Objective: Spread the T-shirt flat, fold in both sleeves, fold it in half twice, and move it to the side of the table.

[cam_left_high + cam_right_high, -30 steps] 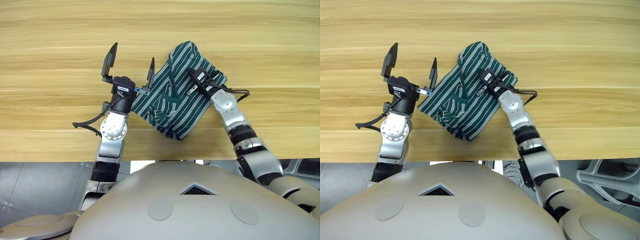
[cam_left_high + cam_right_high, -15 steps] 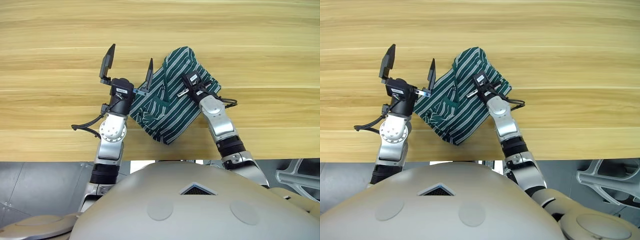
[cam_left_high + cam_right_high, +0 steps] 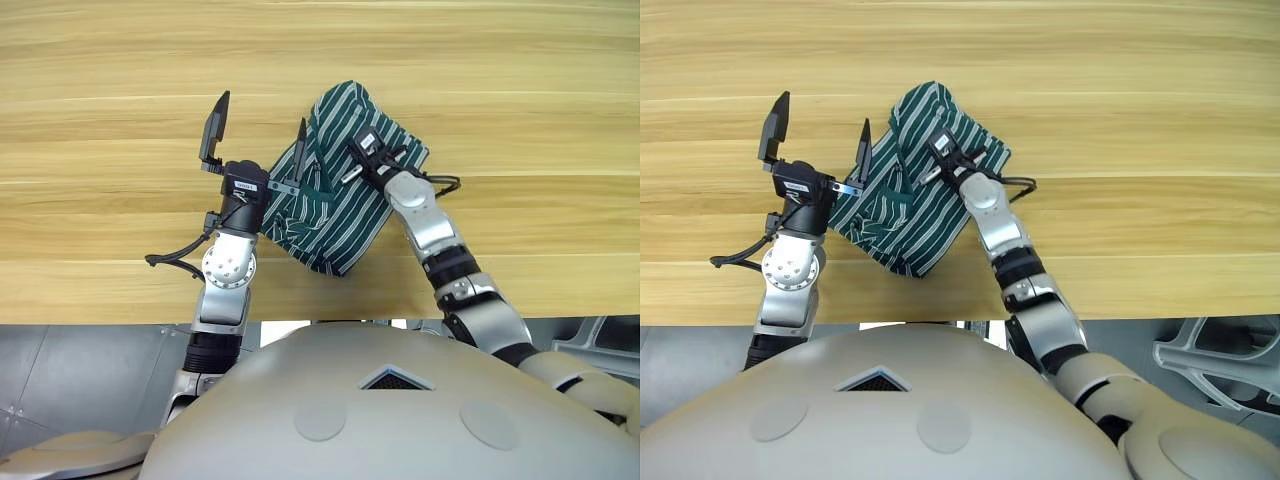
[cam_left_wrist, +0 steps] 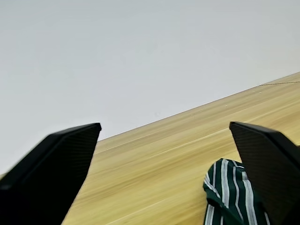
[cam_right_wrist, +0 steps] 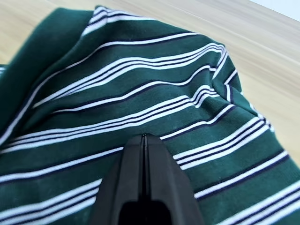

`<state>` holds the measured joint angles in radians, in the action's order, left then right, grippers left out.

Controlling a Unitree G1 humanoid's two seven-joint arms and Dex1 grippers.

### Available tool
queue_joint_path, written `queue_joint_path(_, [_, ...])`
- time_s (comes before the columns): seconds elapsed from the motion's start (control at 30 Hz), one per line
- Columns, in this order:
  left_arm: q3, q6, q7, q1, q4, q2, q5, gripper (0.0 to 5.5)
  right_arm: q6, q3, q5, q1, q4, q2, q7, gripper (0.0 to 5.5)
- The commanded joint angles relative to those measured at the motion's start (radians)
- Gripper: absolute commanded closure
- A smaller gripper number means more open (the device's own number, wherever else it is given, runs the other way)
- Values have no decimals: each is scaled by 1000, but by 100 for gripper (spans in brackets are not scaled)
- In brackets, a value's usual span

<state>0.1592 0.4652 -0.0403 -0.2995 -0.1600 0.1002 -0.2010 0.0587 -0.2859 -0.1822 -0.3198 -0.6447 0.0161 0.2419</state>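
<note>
Since the bunched T-shirt lies by the table's near edge directly under the right end effector, fingers pressed together on the fabric, that arm is nearer, the left end effector standing spread wide just beside its left edge.

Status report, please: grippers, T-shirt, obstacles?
Left gripper open, at left edge of folded green white-striped T-shirt. Right gripper shut, tip on shirt top. Light wooden table underneath.
</note>
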Motion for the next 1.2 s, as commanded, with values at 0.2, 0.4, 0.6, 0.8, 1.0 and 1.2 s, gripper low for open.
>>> queue_joint_path(0.2, [9,4,3,46,19,-3,-7,52,-185,-73,-89,-369,-552,127,130,546])
queue_joint_path(0.4, [1,17,9,49,35,-3,1,52,-347,-201,-217,-400,-636,202,126,546])
queue_joint_path(0.6, [-25,28,1,55,54,5,41,52,-555,-213,-224,-406,-617,177,88,546])
queue_joint_path(0.8, [-101,29,-25,76,59,35,148,52,-799,-125,-109,-304,-414,-20,215,546])
queue_joint_path(1.0, [-148,22,-58,83,55,50,223,52,-636,-107,72,-17,77,-343,589,546])
queue_joint_path(1.2, [-216,11,-83,109,67,76,283,52,-478,-115,145,99,339,-541,804,546])
